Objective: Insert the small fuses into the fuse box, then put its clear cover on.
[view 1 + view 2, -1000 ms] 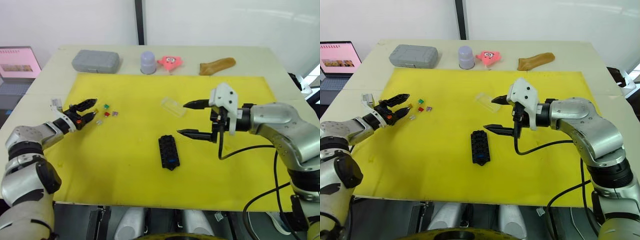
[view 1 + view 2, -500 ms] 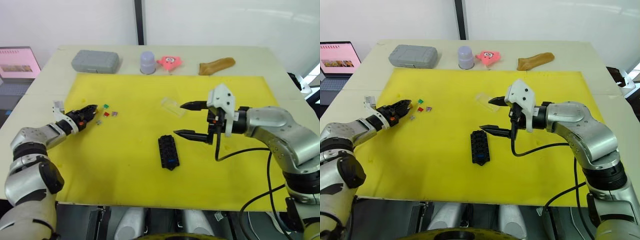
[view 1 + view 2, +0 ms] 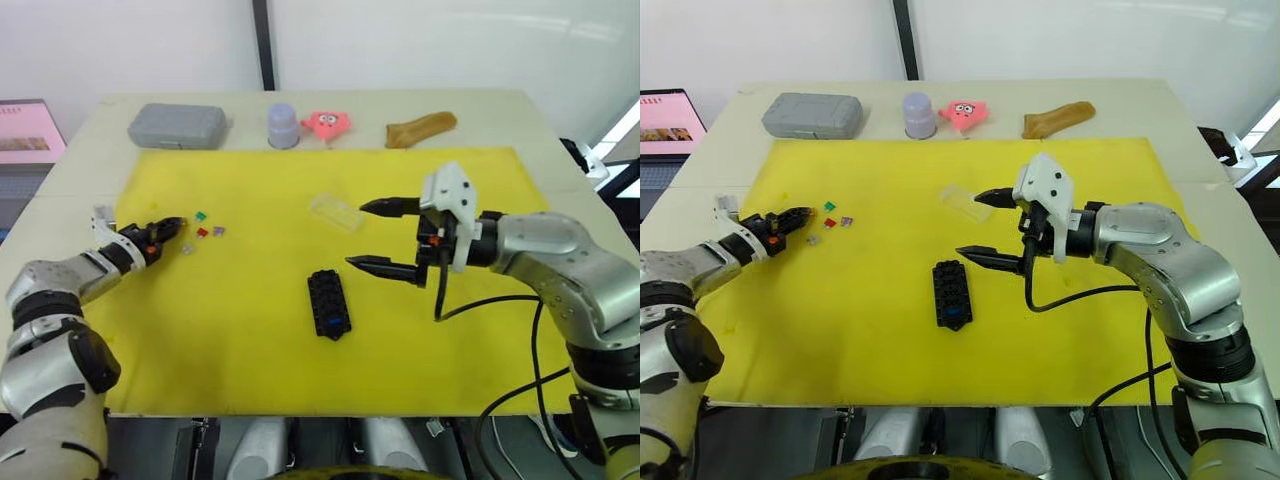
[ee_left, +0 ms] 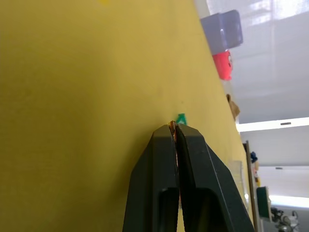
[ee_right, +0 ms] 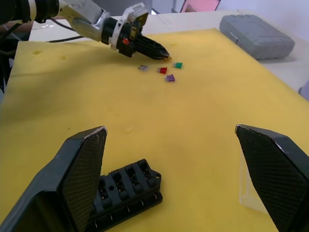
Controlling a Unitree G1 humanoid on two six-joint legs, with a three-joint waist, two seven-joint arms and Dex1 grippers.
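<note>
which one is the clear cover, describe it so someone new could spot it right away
Start at the yellow mat covering most of the table, and find the fuse box, a black slotted block near its middle. Farther from the robot than that block, beside the upper finger of the open right gripper, lies the clear cover. It is the only see-through, colourless shell there; the nearby fuses are tiny and coloured.
</note>
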